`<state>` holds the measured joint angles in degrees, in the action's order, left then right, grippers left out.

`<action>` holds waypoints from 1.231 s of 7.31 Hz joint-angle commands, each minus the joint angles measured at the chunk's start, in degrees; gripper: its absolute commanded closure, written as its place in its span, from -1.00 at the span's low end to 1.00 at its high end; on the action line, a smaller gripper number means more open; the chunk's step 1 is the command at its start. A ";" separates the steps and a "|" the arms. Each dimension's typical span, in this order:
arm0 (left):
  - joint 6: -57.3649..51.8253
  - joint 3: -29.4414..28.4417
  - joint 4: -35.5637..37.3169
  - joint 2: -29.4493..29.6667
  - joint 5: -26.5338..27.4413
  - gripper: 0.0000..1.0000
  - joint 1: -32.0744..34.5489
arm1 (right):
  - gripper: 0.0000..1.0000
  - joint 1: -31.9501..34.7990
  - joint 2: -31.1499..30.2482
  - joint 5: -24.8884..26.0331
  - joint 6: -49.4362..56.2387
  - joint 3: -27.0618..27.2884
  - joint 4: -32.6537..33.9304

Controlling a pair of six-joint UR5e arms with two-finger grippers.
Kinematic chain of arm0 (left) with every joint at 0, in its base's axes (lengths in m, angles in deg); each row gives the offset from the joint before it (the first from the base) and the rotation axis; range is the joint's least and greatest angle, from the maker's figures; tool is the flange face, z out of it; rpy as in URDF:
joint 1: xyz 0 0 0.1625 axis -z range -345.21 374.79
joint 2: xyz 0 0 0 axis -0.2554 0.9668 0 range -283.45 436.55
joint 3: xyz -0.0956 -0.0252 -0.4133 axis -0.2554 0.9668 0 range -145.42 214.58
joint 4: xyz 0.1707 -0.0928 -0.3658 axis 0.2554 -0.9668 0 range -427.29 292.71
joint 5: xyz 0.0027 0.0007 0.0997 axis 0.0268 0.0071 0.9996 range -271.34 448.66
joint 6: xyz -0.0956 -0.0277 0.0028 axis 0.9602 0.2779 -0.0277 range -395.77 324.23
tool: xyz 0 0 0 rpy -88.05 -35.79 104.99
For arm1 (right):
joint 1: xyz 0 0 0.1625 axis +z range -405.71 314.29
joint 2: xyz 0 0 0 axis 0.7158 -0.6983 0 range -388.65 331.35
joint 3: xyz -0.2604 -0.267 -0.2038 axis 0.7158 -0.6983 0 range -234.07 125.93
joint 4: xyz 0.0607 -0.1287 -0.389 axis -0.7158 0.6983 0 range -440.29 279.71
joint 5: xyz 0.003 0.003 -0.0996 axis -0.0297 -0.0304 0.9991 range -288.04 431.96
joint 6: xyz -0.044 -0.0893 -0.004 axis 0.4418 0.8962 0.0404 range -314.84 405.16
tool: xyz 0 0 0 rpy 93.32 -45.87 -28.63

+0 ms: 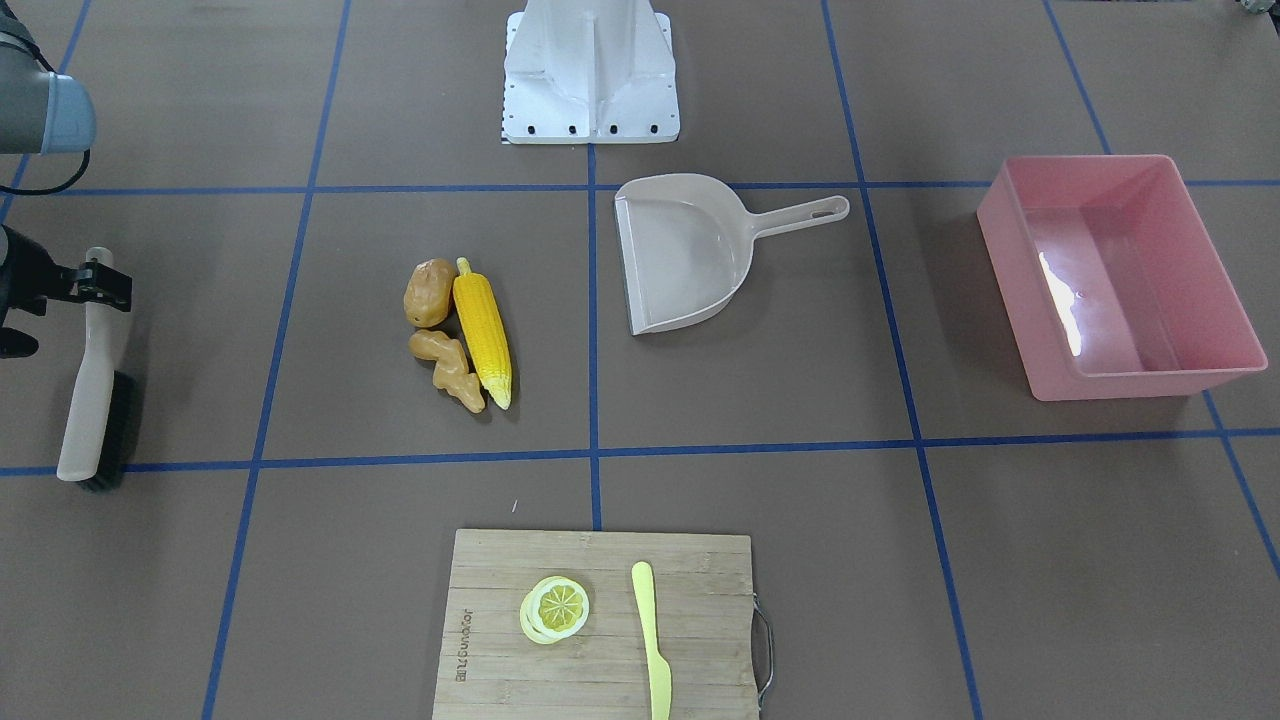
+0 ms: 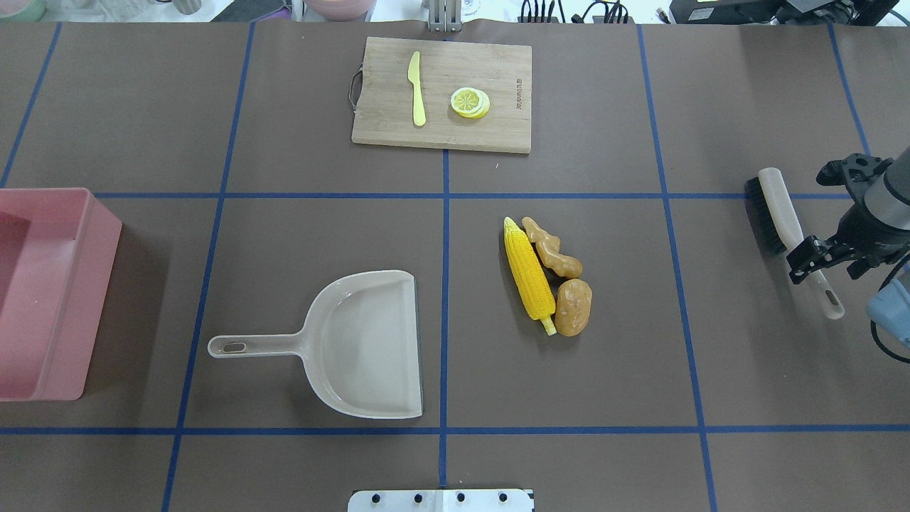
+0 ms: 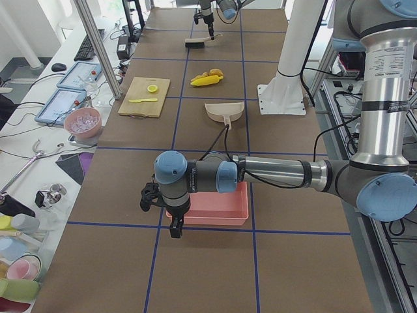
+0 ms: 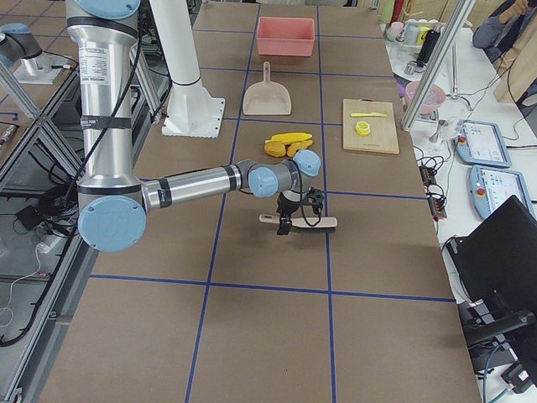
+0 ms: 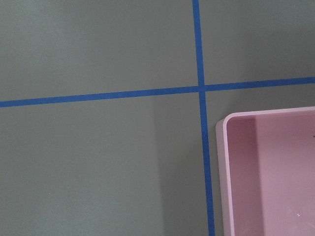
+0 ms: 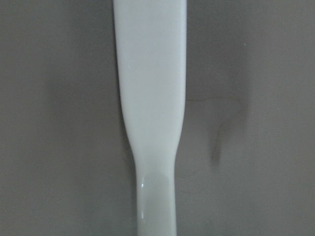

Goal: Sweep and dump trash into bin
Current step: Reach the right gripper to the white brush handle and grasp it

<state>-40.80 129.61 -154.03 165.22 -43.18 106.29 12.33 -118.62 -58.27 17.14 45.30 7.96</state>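
While the right arm [image 2: 889, 195] is reaching low by the worktop's [image 2: 284, 142] right edge, right gripper [image 2: 812, 257] is straddling the brush [image 2: 776, 210] handle, clamping unclear. Left gripper [image 3: 176, 229] is hanging at the bin [image 2: 43, 355], left edge, state unclear. Trash [image 2: 530, 279] is lying mid-worktop.

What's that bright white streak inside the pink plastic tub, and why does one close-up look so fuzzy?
Front-facing view: that streak is glare, probably room light bouncing off the glossy inside of the pink plastic tub. Right wrist view: the pale plastic brush handle fills the frame so close to the lens that it looks soft and out of focus.
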 commanded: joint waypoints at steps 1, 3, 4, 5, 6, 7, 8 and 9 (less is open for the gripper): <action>-0.07 0.41 0.00 0.19 0.00 -0.97 0.00 | -0.15 -1.00 1.62 0.24 -0.02 -1.36 0.61; -0.15 3.73 4.27 1.85 0.00 -0.97 0.00 | 1.00 -1.00 1.99 0.33 -0.02 -1.46 1.84; -0.15 5.93 7.44 3.69 0.00 -0.97 -0.43 | 1.00 -1.00 2.25 0.33 -0.02 -1.28 3.32; -0.15 7.08 10.60 6.93 0.00 -0.97 -1.31 | 1.00 -0.65 2.25 0.42 -0.02 -0.50 4.64; -0.24 9.09 16.29 10.79 0.17 -0.97 -4.28 | 1.00 1.09 1.64 0.16 0.15 2.03 5.53; -0.24 10.51 20.18 16.74 1.66 -0.97 -7.61 | 1.00 2.07 1.98 0.16 0.68 2.49 5.88; -0.33 12.35 21.35 18.46 3.15 -0.97 -9.99 | 1.00 3.55 2.34 0.33 0.68 2.85 5.80; -0.42 14.98 22.49 20.56 6.04 -0.97 -12.80 | 1.00 6.01 2.17 -0.19 0.77 5.37 5.89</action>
<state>-41.11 141.69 -133.57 182.67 -40.02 96.96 15.73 -116.46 -58.11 17.77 48.43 13.70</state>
